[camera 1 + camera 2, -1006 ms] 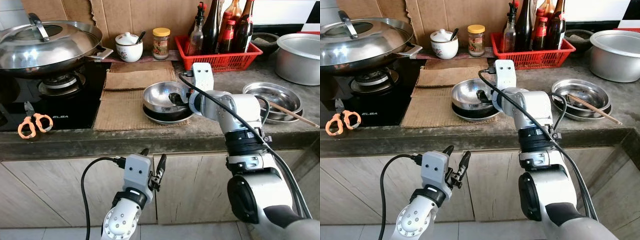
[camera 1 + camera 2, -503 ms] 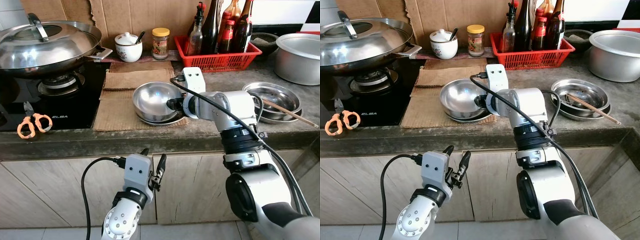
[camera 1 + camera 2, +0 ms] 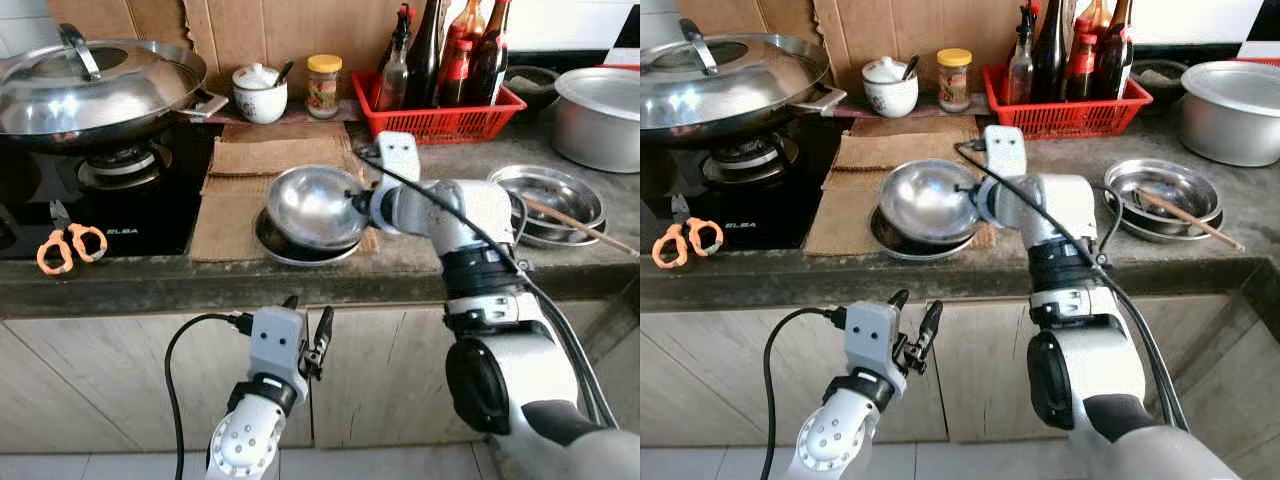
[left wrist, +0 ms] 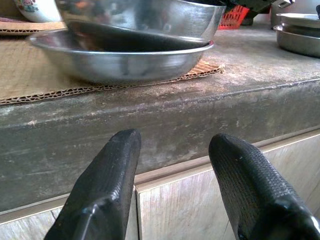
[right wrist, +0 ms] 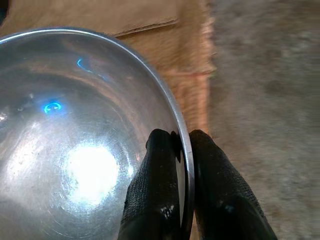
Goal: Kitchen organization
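A shiny steel bowl (image 3: 312, 205) is tilted up off a shallow steel plate (image 3: 290, 249) that lies on the cardboard mat at the counter's front. My right gripper (image 3: 357, 200) is shut on the bowl's right rim; in the right wrist view its fingers (image 5: 157, 200) pinch the rim of the steel bowl (image 5: 75, 140) from inside and outside. My left gripper (image 3: 306, 322) hangs open below the counter edge, in front of the cabinet doors; its fingertips (image 4: 107, 185) are spread and hold nothing.
A lidded wok (image 3: 95, 85) sits on the gas stove at left, orange scissors (image 3: 62, 246) at its front. A red basket of bottles (image 3: 440, 105), a jar (image 3: 322, 85) and a ceramic pot (image 3: 259, 92) stand at the back. Steel dishes with chopsticks (image 3: 550, 195) lie right.
My right gripper has dragged the bowl leftward and tipped it up on edge, uncovering the plate beneath. The left arm has stayed where it was.
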You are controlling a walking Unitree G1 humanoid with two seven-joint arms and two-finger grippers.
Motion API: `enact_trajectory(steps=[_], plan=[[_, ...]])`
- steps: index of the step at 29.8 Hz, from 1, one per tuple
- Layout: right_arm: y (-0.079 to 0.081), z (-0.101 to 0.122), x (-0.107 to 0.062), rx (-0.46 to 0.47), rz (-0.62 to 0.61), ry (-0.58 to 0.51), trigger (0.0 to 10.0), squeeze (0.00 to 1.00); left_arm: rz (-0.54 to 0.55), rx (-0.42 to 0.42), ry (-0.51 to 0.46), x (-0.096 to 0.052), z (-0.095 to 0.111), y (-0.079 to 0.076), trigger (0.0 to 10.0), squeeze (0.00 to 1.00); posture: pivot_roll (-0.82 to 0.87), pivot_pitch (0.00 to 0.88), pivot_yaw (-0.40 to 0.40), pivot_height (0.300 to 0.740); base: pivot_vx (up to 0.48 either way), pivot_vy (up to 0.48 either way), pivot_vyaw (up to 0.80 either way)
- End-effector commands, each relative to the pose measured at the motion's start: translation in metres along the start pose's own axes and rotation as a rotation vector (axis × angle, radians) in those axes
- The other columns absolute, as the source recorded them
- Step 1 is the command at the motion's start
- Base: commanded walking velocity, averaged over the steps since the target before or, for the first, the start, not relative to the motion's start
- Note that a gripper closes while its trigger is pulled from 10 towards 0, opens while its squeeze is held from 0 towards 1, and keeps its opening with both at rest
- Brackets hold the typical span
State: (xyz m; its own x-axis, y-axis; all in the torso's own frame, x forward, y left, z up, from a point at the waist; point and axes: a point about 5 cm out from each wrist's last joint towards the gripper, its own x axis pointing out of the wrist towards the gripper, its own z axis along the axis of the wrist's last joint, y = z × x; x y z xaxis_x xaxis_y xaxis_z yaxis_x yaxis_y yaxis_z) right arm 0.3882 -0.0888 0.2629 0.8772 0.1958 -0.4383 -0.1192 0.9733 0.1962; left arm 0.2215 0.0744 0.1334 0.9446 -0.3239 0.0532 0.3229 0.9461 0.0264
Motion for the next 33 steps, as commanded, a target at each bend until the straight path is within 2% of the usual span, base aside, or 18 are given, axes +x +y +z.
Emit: enact_trajectory(steps=[1,6,7,8,9,14,16,18,19,22,23,24,25,27,30,31,32,33], plan=[[-0.004,0.006,0.000,0.065,-0.045,-0.026,0.0,0.00,0.001,-0.002,0.016,0.000,-0.003,-0.002,10.0,0.00,0.08,0.071,-0.048,0.740,0.000,0.000,0.00],[-0.005,0.020,-0.002,0.273,-0.021,-0.151,0.0,0.00,0.000,0.000,0.019,0.000,-0.003,-0.002,10.0,0.00,0.08,0.075,-0.047,0.740,0.000,0.000,0.00],[-0.005,0.020,-0.002,0.273,-0.021,-0.151,0.0,0.00,0.000,0.000,0.019,0.000,-0.003,-0.002,10.0,0.00,0.08,0.075,-0.047,0.740,0.000,0.000,0.00],[-0.003,0.026,-0.006,0.362,0.016,-0.205,0.0,0.00,0.002,0.000,0.019,0.000,-0.002,-0.001,10.0,0.00,0.08,0.079,-0.045,0.740,0.000,0.000,0.00],[-0.002,0.027,-0.007,0.395,0.027,-0.221,0.0,0.00,0.003,0.000,0.019,0.000,-0.002,-0.001,10.0,0.00,0.08,0.079,-0.045,0.740,0.000,0.000,0.00],[0.004,0.034,-0.016,0.491,0.087,-0.358,0.0,0.00,0.004,0.001,0.020,0.001,-0.002,0.000,10.0,0.00,0.08,0.080,-0.040,0.740,0.000,0.000,0.00],[0.004,0.034,-0.017,0.485,0.079,-0.381,0.0,0.00,0.004,0.001,0.021,0.001,-0.003,0.000,10.0,0.00,0.08,0.078,-0.037,0.740,0.000,0.000,0.00],[0.004,0.041,-0.040,0.289,0.027,-0.663,0.0,0.00,0.005,0.003,0.017,0.001,-0.002,0.000,10.0,0.00,0.08,0.078,-0.038,0.740,0.000,0.000,0.00],[0.004,0.041,-0.040,0.289,0.027,-0.663,0.0,0.00,0.005,0.003,0.017,0.001,-0.002,0.000,10.0,0.00,0.08,0.078,-0.038,0.740,0.000,0.000,0.00],[-0.006,0.060,-0.052,0.133,-0.076,-0.789,0.0,0.00,0.009,0.015,0.003,0.001,-0.003,0.000,10.0,0.00,0.09,0.074,-0.036,0.740,0.000,0.000,0.00],[-0.006,0.060,-0.052,0.133,-0.076,-0.789,0.0,0.00,0.009,0.015,0.003,0.001,-0.003,0.000,10.0,0.00,0.09,0.074,-0.036,0.740,0.000,0.000,0.00],[-0.006,0.073,-0.064,0.057,-0.097,-0.839,0.0,0.00,0.008,0.032,-0.040,-0.001,0.000,0.000,10.0,0.00,0.08,0.069,-0.034,0.740,0.000,0.000,0.00],[-0.006,0.073,-0.064,0.057,-0.097,-0.839,0.0,0.00,0.008,0.032,-0.040,-0.001,0.000,0.000,10.0,0.00,0.08,0.069,-0.034,0.740,0.000,0.000,0.00],[-0.008,0.087,-0.080,-0.053,-0.151,-0.923,0.0,0.00,0.002,0.034,-0.067,-0.002,0.003,0.000,10.0,0.00,0.08,0.064,-0.028,0.740,0.000,0.000,0.00],[-0.007,0.090,-0.085,-0.092,-0.152,-0.963,0.0,0.00,0.000,0.025,-0.041,-0.002,0.001,0.000,10.0,0.00,0.08,0.063,-0.024,0.740,0.000,0.000,0.00],[-0.007,0.090,-0.085,-0.092,-0.152,-0.963,0.0,0.00,0.000,0.025,-0.041,-0.002,0.001,0.000,10.0,0.00,0.08,0.063,-0.024,0.740,0.000,0.000,0.00],[-0.025,0.035,-0.076,-0.168,-0.193,-0.987,0.0,0.00,0.000,0.029,-0.004,-0.001,-0.001,0.001,10.0,0.00,0.08,0.061,-0.024,0.740,0.000,0.000,0.00],[-0.025,0.035,-0.076,-0.168,-0.193,-0.987,0.0,0.00,0.000,0.029,-0.004,-0.001,-0.001,0.001,10.0,0.00,0.08,0.061,-0.024,0.740,0.000,0.000,0.00]])
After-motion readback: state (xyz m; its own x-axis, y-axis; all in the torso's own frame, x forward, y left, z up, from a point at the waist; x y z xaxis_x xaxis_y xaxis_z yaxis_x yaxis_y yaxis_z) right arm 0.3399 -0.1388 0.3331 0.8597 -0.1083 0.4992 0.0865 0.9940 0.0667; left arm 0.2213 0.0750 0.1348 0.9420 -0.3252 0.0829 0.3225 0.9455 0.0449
